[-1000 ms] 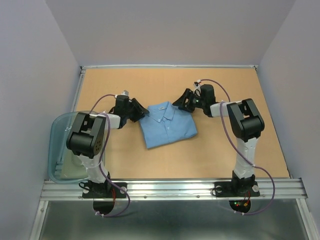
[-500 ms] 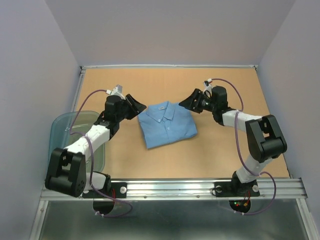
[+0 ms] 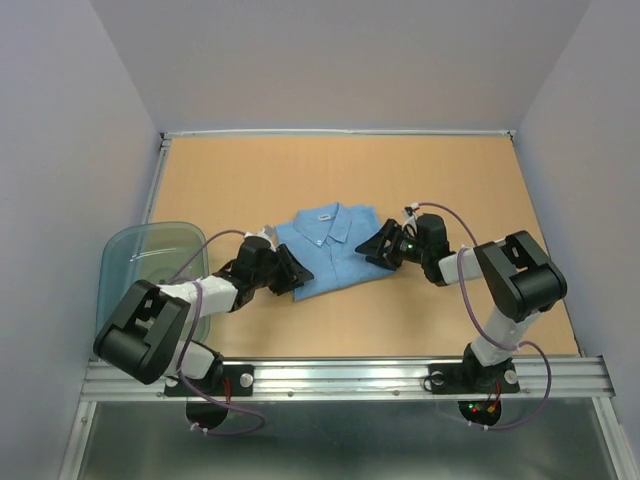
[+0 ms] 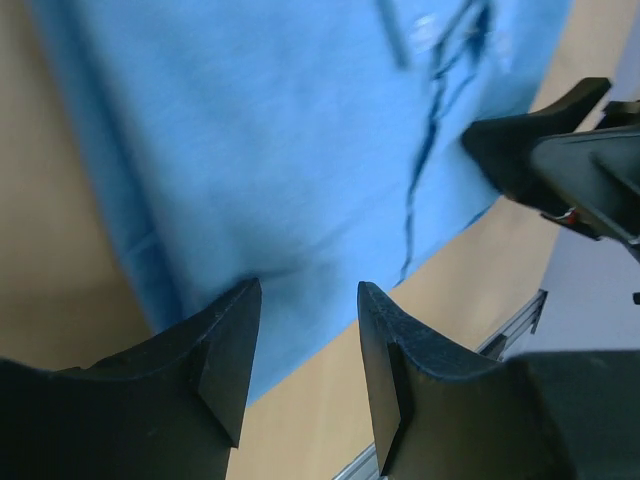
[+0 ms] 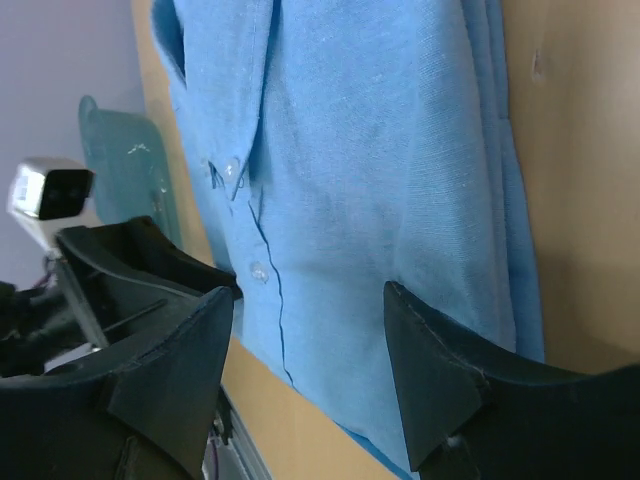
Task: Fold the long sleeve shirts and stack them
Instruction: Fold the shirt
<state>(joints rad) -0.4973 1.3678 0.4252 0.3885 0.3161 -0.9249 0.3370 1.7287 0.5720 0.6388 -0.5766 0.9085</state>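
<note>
One folded shirt between open pincers

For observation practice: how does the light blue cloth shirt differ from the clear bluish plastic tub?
The light blue cloth shirt is opaque; the clear bluish plastic tub is see-through. The shirt lies flat in the middle of the wooden table; the tub, walled, sits at its left edge. Both are bluish.

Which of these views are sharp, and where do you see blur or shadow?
Top view: sharp and evenly lit, only faint shadows around the shirt. Left wrist view: cloth and buttons smeared, the left gripper dark and featureless. Right wrist view: weave and buttons crisp, the tub behind them hazy.
</note>
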